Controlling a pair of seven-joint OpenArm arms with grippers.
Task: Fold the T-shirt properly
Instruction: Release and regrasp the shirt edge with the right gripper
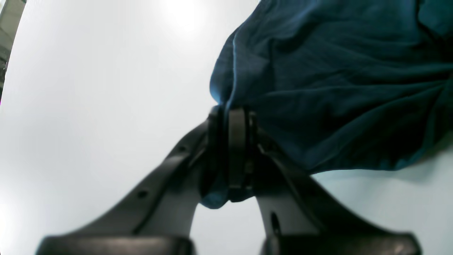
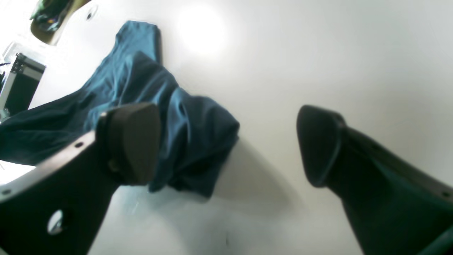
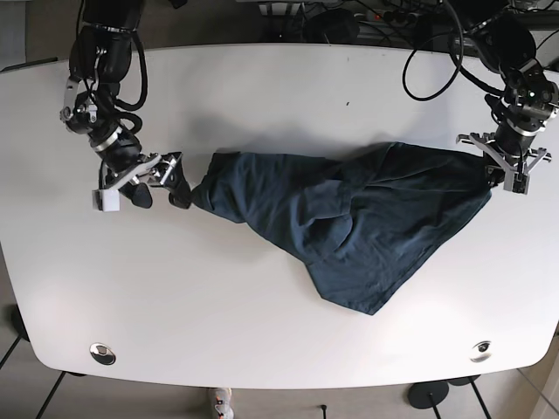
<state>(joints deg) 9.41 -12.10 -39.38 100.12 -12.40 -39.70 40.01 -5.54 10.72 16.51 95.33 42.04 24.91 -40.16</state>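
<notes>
Two ends matter here: the T-shirt (image 3: 349, 223) lies stretched across the table (image 3: 262, 96) between the arms. The left gripper (image 1: 231, 148) is clamped on its edge, while the right gripper (image 2: 226, 145) is spread wide with the bunched end just beside one fingertip, ungrabbed

In the left wrist view the shirt (image 1: 336, 88) ran off the top and right edges, and its pinched corner was hidden between the closed fingers of the left claw (image 1: 231, 141), a small tuft showing below. In the right wrist view the shirt was cut by the left edge and partly covered by a finger (image 2: 134, 141) of the right claw (image 2: 230, 145). Items at the top left corner were too blurred to identify.
</notes>
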